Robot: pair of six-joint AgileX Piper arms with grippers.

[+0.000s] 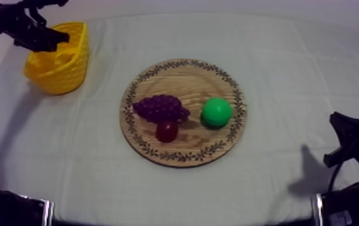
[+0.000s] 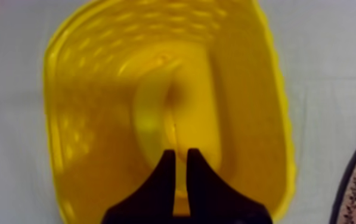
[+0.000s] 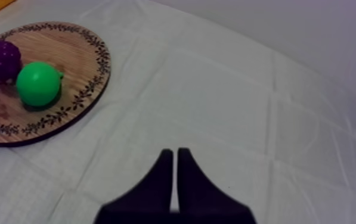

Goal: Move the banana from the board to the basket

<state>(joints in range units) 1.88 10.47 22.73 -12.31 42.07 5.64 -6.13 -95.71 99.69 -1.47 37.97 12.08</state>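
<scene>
Wooden board (image 1: 183, 75) without the banana; the banana (image 2: 151, 113) lies in the yellow basket (image 1: 67, 77) under the left gripper (image 2: 180, 152).

Nearest, the right gripper (image 3: 175, 151) sits low at its own side, fingers together on nothing, well apart from the board. On the board are a bunch of grapes (image 1: 160, 108), a small red fruit (image 1: 167, 130) just beside it and a green fruit (image 1: 217, 112) close by. Farthest off, the basket holds the banana, curved along its bottom. The left gripper hangs over the basket's mouth with its fingers pressed into a narrow wedge, gripping nothing. The task looks as good as done. The risk I see is in the retreat. If the arm swings sideways before rising, a finger could catch the rim and drag or tip the light basket, spilling the banana. A straight lift should avoid that.
</scene>
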